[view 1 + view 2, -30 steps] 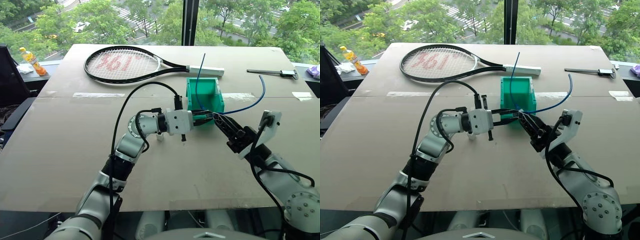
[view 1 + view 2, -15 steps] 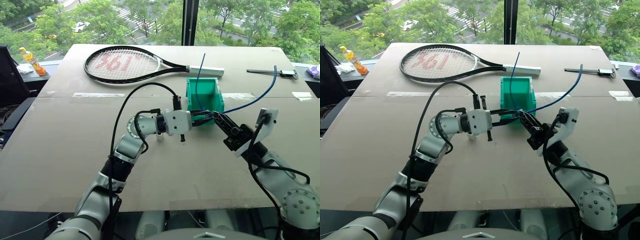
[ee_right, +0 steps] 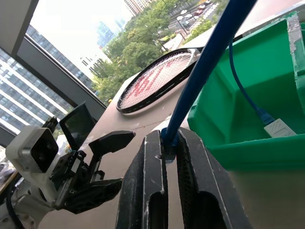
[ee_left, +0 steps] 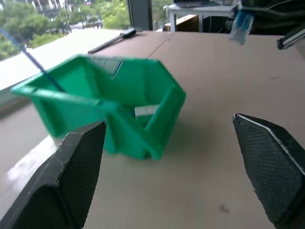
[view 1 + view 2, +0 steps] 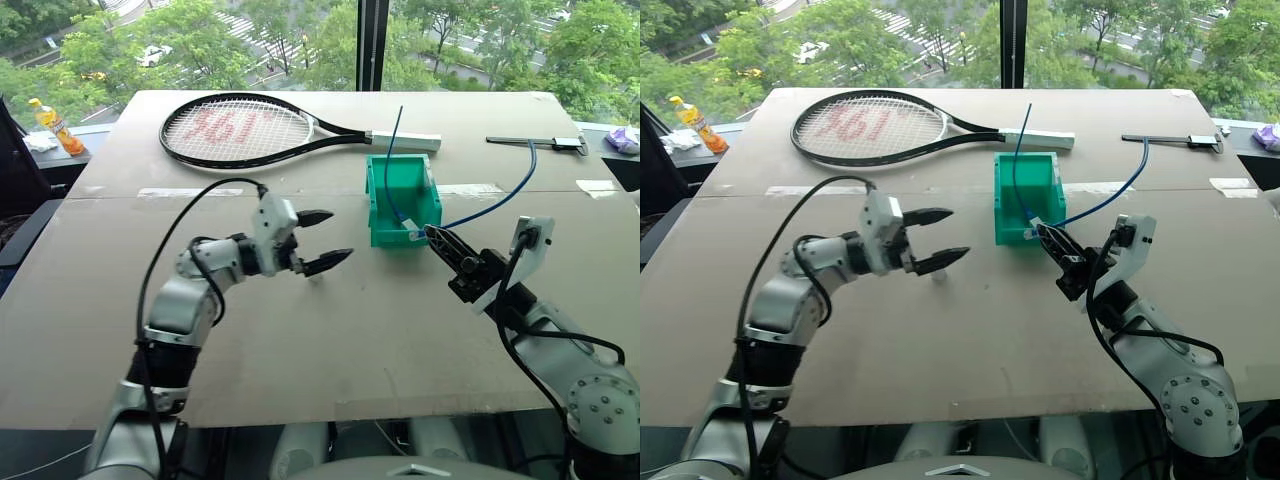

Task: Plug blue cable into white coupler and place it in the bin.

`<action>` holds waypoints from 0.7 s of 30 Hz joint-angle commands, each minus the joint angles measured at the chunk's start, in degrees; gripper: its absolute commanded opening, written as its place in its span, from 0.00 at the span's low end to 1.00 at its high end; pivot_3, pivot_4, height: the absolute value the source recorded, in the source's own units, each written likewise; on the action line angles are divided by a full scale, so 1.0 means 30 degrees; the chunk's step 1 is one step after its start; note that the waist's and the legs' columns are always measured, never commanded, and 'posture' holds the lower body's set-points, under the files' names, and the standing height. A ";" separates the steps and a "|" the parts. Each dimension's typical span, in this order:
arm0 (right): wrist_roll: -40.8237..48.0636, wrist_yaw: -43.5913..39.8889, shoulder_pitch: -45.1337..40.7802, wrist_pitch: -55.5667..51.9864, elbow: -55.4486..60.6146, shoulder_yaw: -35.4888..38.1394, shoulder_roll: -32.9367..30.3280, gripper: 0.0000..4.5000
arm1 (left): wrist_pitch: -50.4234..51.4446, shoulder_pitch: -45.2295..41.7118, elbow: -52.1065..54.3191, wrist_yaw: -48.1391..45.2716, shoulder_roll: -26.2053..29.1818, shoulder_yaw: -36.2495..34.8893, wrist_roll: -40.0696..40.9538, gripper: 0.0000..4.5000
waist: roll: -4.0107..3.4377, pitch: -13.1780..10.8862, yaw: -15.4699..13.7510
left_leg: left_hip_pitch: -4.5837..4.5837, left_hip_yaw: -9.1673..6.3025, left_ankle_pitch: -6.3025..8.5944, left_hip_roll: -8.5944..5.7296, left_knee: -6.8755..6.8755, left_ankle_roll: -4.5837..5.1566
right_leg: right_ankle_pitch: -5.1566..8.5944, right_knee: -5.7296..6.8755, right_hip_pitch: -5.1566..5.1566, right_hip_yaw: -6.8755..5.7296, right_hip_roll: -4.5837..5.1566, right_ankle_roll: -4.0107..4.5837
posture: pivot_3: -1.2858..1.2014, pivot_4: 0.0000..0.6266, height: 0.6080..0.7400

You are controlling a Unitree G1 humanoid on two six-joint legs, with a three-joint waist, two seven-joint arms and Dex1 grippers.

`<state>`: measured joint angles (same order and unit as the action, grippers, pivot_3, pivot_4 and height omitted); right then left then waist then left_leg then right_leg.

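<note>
I'm holding the cable (image 5: 500,205) near its plug in the right hand (image 5: 432,236), clamped shut just at the bin's (image 5: 372,200) front corner. The left hand (image 5: 340,234) has just let go and swung off to the left, fingers apart, so the right alone is carrying it now. I'm judging the plugging not done; the speck on the table under the left hand may be the coupler (image 5: 937,274). I'm counting two blue cables, the second (image 5: 393,150) standing in the bin, plus one bin and one racket (image 5: 240,130).

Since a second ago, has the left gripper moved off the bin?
Yes. The left gripper has swung leftward, away from the bin, and opened.
</note>
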<state>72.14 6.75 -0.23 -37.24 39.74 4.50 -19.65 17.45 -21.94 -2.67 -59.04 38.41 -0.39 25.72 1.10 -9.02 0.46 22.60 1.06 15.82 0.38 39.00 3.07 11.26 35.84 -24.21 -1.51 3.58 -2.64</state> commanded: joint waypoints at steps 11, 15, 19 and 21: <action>-0.0999 -0.1086 0.0228 0.0168 0.0016 -0.0641 0.0240 0.00 | -0.2803 -0.0814 -0.3939 -0.5541 0.1074 0.0801 -0.1437 0.91 | 0.0000 -0.0008 -0.0371 | 0.0054 0.0030 0.0001 -0.0022 -0.0001 -0.0002 | -0.0045 -0.0019 -0.0039 0.0022 0.0049 0.0074 | 0.52 0.24 1.00; -0.1082 -0.0923 0.0621 0.0191 0.0358 -0.0643 0.0254 0.00 | -0.4123 -0.1510 -0.5108 -0.6444 0.0729 0.1668 -0.2433 0.91 | 0.0000 -0.0008 -0.0384 | 0.0054 0.0032 0.0001 -0.0022 -0.0002 -0.0001 | -0.0045 -0.0015 -0.0040 0.0023 0.0047 0.0075 | 0.52 0.24 1.00; -0.1137 -0.0778 0.0763 0.0210 0.0581 -0.0742 0.0340 0.00 | -0.5738 -0.2713 -0.7008 -0.7126 -0.0018 0.2294 -0.3265 0.91 | 0.0003 -0.0007 -0.0400 | 0.0054 0.0042 0.0001 -0.0023 0.0000 0.0000 | -0.0045 -0.0013 -0.0040 0.0028 0.0044 0.0071 | 0.52 0.24 1.00; -0.1117 -0.0671 0.0845 0.0185 0.0766 -0.0732 0.0319 0.00 | -0.6995 -0.3365 -0.8305 -0.7426 -0.0519 0.2662 -0.3819 0.91 | 0.0004 -0.0005 -0.0402 | 0.0054 0.0038 0.0001 -0.0023 0.0001 0.0000 | -0.0045 -0.0012 -0.0040 0.0024 0.0041 0.0072 | 0.52 0.24 1.00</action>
<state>68.22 4.56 2.37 -37.29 38.98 2.04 -18.81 0.03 -30.48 -25.71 -80.32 37.39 7.45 15.52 1.11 -9.04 -0.75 22.76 1.17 15.82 0.31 39.00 3.07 11.13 35.81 -24.33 -1.44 3.70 -2.42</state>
